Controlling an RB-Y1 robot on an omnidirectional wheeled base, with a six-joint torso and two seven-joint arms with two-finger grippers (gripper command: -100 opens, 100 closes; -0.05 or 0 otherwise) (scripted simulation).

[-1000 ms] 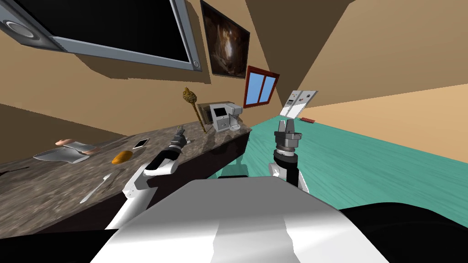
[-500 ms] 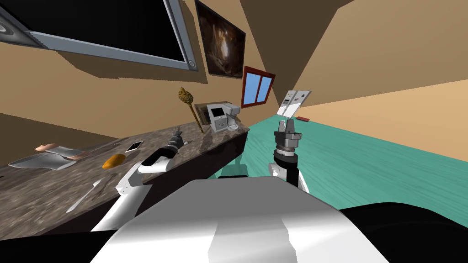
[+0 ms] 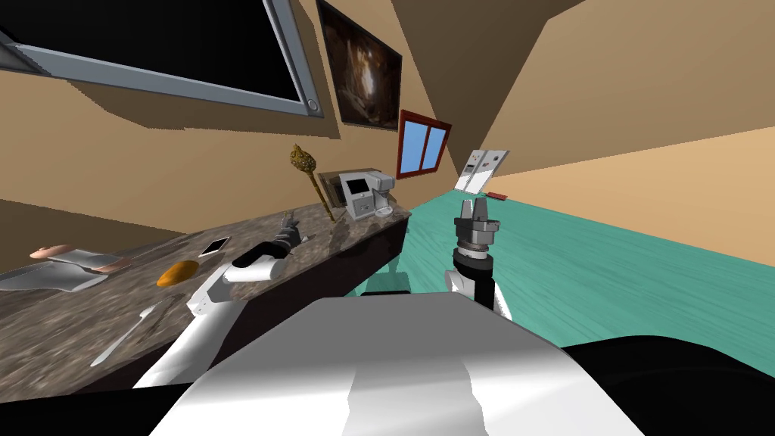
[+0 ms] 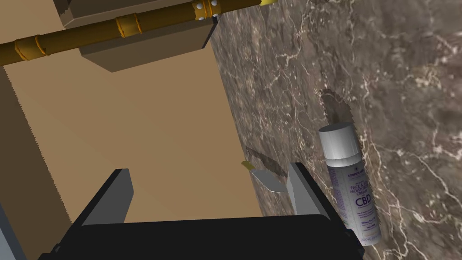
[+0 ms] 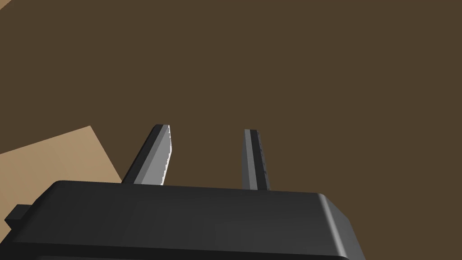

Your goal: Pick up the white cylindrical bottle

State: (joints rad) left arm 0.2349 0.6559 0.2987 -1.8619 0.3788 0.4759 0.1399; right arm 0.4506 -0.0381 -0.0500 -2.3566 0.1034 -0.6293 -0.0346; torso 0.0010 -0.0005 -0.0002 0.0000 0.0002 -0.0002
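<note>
Left gripper [image 4: 208,168]: wide open and empty, held low over the marble counter [image 4: 406,81], close to the tan wall [image 4: 135,126].
White bottle [image 4: 351,194]: on the counter just beside one finger [image 4: 300,192] of that gripper, outside the gap. Its grey cap points away from the gripper's body. It lies flat.
Right gripper [image 3: 474,204]: raised over the teal floor [image 3: 605,257], well apart from the counter, fingers parted a little with nothing between them.
Step, by my reading: lining up, with the grasp not yet made.
Risk, a miss: closing now would pinch only air, because the bottle sits outside the jaws. The hand probably needs to shift away from the wall first.
Risk, a knock: that sideways shift could make the near finger nudge the bottle, and a smooth round body is likely to roll away.
Risk, a slip: thin blades on a cylinder may squeeze it out if they close off-centre.
Risk, the wall: the wall-side finger has little room, so a drift that way could scrape it.
In the way: a small grey wedge [image 4: 266,178] with a yellow tip lies at the foot of the wall, between the fingers and near the bottle-side one. It could get caught in a closing grip.
Around, left to right on the counter: a grey tray [image 3: 45,280] with a pinkish thing [image 3: 53,252] by it, a white fork [image 3: 125,338], an orange lump [image 3: 178,272] and a white phone [image 3: 214,245], all apart from the bottle.
Beyond the hand: a gold sceptre [image 3: 309,175] leaning on the wall, then a coffee machine [image 3: 363,193].
</note>
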